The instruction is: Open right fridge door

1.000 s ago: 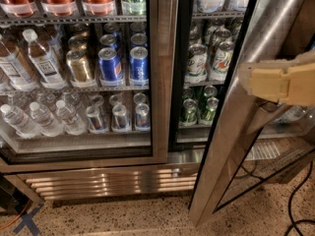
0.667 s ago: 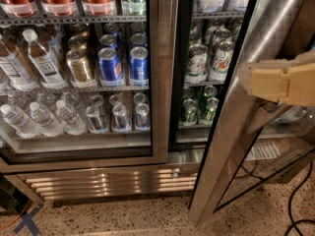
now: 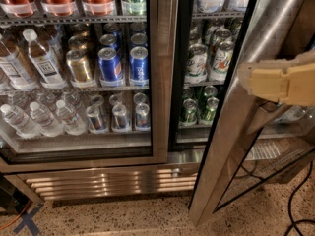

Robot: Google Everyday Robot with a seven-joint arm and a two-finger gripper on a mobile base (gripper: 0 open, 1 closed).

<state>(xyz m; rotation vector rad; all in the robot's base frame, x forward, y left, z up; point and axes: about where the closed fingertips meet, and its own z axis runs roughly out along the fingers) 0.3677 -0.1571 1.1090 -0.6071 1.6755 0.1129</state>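
While right fridge door (image 3: 231, 146) stands only partly open, still in front of the fridge's (image 3: 113, 181) right side, opening looks only partway done. Gripper (image 3: 280, 85): against door's outer face; hold cannot be told. Remaining: further swing.

1. Speckled terrazzo floor (image 3: 147, 215) is stretching along the foot of the fridge.
2. Black cables (image 3: 289, 200) are trailing over it on the right.
3. A blue tape cross (image 3: 27, 223) is lying at the lower left.
4. A steel vent grille (image 3: 113, 183) is catching warm light.
5. The gripper (image 3: 251, 82) is hovering at the right edge.
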